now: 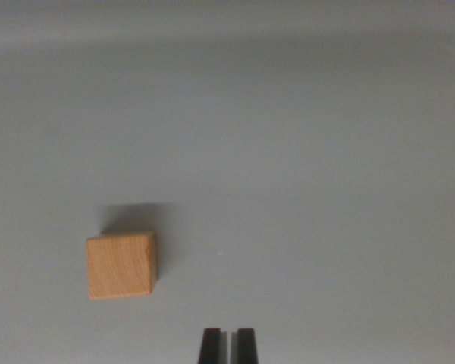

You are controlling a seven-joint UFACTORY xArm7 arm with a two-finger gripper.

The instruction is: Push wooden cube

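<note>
The gripper (227, 343) is cut off by the bottom edge, only its fingertips showing.

Plain, pale grey counter (311, 174), matte and unmarked. One wooden cube (120, 265) resting flat on it, toward the wrist view's lower left, casting a soft shadow onto the surface behind and beside.

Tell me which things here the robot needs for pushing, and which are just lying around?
For the job:
- wooden cube, sitting alone on the surface
- gripper, its two dark fingertips nearly together at the bottom edge, not touching the cube

Just there:
- grey table, bare except for the cube; nothing else is lying about
</note>
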